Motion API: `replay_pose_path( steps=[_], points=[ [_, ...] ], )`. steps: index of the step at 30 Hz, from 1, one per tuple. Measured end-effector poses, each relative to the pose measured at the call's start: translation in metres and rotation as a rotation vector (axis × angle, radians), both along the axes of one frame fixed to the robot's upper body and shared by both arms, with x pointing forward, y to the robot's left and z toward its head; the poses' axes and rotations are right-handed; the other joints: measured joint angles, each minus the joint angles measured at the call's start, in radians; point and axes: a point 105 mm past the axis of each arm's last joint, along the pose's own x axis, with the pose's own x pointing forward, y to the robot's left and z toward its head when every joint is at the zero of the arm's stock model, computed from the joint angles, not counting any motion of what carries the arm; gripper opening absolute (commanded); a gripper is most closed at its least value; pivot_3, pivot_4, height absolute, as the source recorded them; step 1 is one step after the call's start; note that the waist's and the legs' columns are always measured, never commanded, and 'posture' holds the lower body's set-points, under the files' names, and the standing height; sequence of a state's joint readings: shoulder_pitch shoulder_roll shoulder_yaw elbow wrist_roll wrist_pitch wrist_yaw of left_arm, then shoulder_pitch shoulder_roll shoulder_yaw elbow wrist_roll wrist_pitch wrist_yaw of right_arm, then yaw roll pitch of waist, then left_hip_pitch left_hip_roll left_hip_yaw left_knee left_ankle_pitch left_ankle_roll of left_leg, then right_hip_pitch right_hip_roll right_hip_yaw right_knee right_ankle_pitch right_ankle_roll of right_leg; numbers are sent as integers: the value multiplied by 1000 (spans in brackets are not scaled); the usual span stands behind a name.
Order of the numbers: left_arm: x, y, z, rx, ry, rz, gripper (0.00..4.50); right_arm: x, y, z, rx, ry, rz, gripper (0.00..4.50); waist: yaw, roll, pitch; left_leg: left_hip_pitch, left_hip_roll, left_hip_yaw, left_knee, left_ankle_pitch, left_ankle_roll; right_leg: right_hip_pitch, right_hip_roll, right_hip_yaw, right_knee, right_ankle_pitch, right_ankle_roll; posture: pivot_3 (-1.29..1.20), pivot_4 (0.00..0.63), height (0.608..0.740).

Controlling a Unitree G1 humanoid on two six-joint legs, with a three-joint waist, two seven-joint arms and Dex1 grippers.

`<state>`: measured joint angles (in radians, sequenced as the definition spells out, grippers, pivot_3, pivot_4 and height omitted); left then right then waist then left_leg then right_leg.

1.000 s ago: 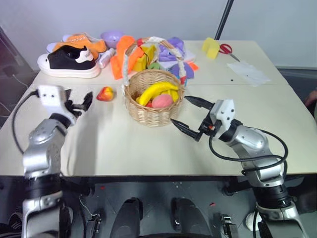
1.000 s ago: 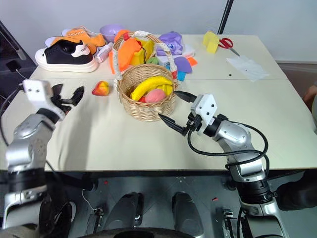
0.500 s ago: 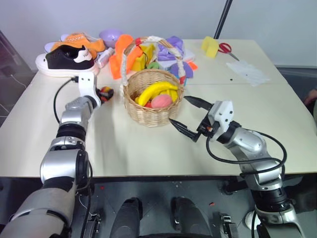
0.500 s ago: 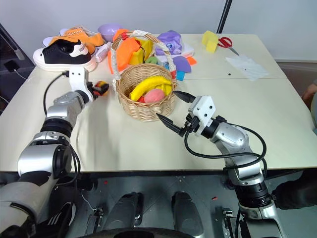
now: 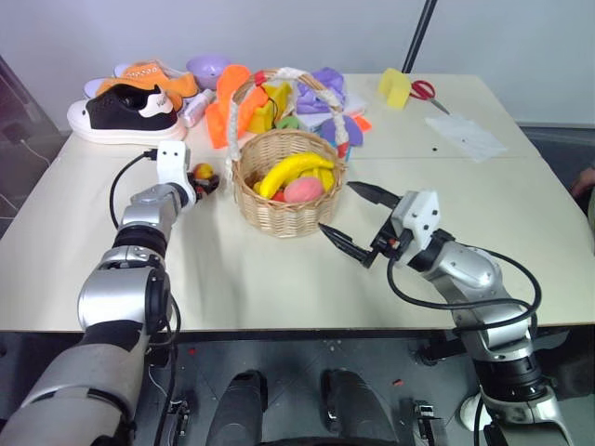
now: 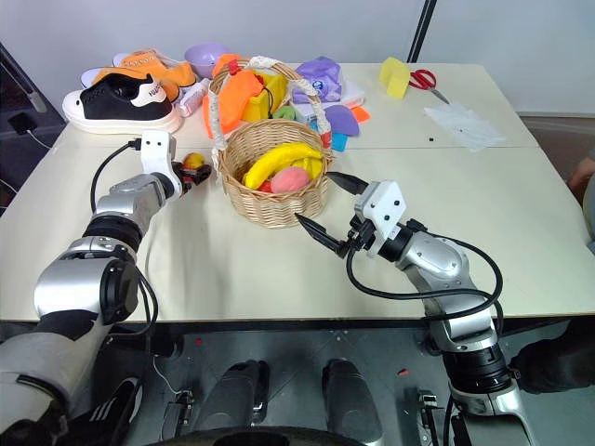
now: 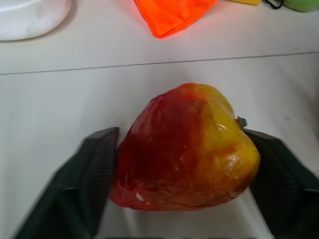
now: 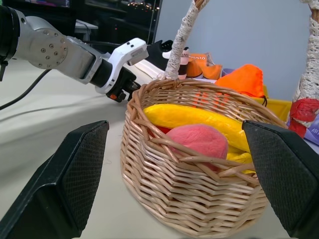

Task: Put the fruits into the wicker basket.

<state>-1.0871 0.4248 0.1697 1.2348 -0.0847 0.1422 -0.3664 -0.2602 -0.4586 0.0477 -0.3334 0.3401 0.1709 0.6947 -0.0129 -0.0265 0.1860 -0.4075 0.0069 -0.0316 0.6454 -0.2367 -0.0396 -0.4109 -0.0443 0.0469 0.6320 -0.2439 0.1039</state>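
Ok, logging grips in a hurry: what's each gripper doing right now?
Left gripper: closing around the mango, fingers at its sides.
Right gripper: open, empty, beside the basket.

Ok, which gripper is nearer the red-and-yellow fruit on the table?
Left. The left gripper has its fingers on either side of the red-and-yellow fruit; the right gripper is open on the far side of the wicker basket.

My head views are bright and evenly lit, seemingly from overhead; shadows on the table [image 5: 279, 279] are soft, with a long faint one stretching from my left gripper toward the front edge. No harsh glare there. In my left wrist view the mango-like fruit [image 7: 187, 149] is sharp, with small glossy highlights toward 3 o'clock, while the fingers [image 7: 84, 189] blur. My right wrist view keeps the basket crisp; its near fingers [image 8: 70, 184] are soft.
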Motion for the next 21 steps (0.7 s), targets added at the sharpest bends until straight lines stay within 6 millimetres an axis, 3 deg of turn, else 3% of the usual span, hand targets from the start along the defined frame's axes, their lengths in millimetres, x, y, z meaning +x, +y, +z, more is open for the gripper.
replay_pose_path(
  steps=[1, 9, 13, 18, 21],
  points=[
    [0, 0, 0, 4, -1, 0, 2266, 0, 0, 0, 0, 0, 0, 4500, 0, 0, 0, 0, 0, 0, 0, 0, 0, 0, 0, 0, 0, 0, 0, 0, 150, 740],
    [-1, 5, 3, 17, -21, 1, 2266, 0, -1, 0, -5, -1, -2, 4500, -1, 0, 0, 0, 0, 0, 0, 0, 0, 0, 0, 0, 0, 0, 0, 0, 150, 740],
    [-8, 16, 16, 18, -82, -9, 2266, 0, -1, 0, -6, -2, -3, 4500, -6, 0, 0, 0, 1, 0, -1, 0, 0, -1, 0, 0, 0, 0, 0, 0, 150, 740],
    [-57, 26, 35, 35, -111, -114, 2266, 2, -7, 3, -9, -11, -22, 4500, -8, 0, 0, -1, 5, 0, -2, 0, 0, -3, 0, 1, 1, 0, 0, 0, 150, 740],
    [-101, 12, 55, 23, -152, -271, 2266, 3, -10, 6, 15, -15, -30, 4500, -3, 1, 0, 0, 6, 0, -2, 0, 0, -2, -1, 1, 1, 0, -1, 0, 150, 740]
  ],
)
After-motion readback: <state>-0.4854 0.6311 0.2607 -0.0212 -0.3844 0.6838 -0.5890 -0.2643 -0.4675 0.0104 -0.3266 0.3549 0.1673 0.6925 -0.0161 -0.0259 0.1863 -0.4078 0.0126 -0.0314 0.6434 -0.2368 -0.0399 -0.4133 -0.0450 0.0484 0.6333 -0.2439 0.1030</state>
